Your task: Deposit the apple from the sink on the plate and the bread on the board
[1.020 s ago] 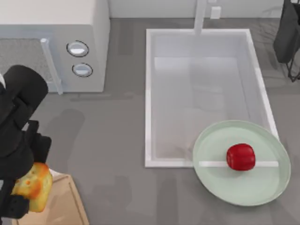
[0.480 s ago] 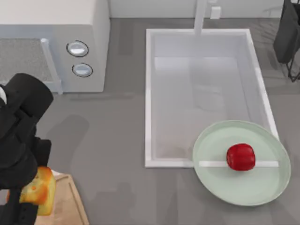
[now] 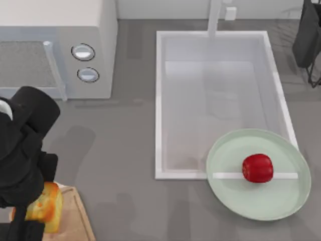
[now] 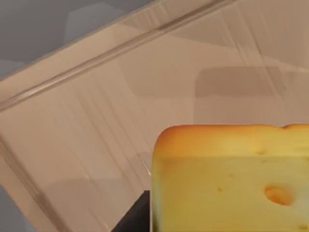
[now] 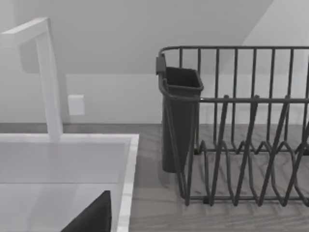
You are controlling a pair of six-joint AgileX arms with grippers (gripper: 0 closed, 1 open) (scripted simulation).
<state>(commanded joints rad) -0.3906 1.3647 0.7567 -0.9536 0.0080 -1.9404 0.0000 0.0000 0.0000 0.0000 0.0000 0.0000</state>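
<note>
The apple (image 3: 258,168) is seen resting on the plate (image 3: 235,198), on the white streak across it. The plate is placed at the sink's (image 3: 159,100) near right corner, overlapping the rim there. The sink basin is shown with a white faucet (image 3: 214,17) at its far edge.

The bread (image 3: 46,208) is held at the table's near left corner, over the board (image 3: 75,221), by the left gripper (image 3: 32,216). The gripper is closed on the bread, with the black arm covering most of it from above. In the left wrist view the bread (image 4: 231,179) is seen close up, above the board's (image 4: 96,121) wood grain and edge groove; whether it touches the board cannot be told.

The right arm (image 3: 308,35) is out of the top view. Its finger state cannot be told. In its wrist view the faucet (image 5: 46,77), sink rim (image 5: 128,183) and a dark dish rack (image 5: 241,125) are shown.

A white microwave (image 3: 55,45) is set at the far left.
</note>
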